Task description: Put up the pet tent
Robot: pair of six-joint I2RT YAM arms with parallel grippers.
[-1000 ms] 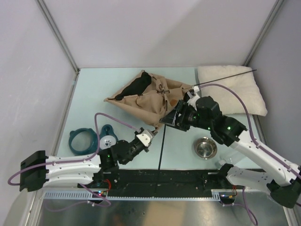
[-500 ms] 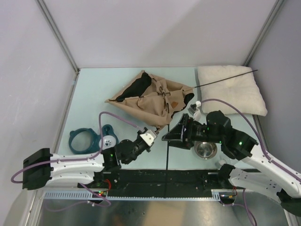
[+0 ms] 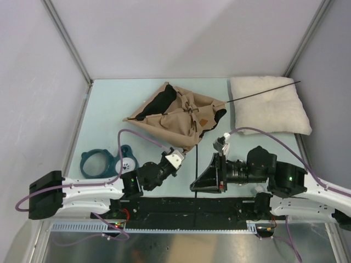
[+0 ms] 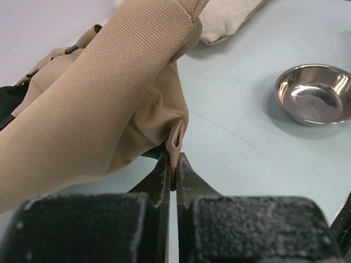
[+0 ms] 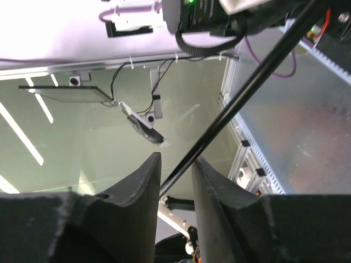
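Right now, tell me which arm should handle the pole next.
Right. The right hand has the thin black pole between its fingers. The left hand is pinching the tent at its near corner and is probably best left steadying the fabric.

Place is looking like a robotics lab test cell: plain grey wall panels (image 3: 181, 38) w/ aluminium corner posts (image 3: 67, 41) enclosing pale green surface (image 3: 104, 104), slotted metal rail (image 3: 82, 226) & purple cables (image 3: 258, 130) running along front.
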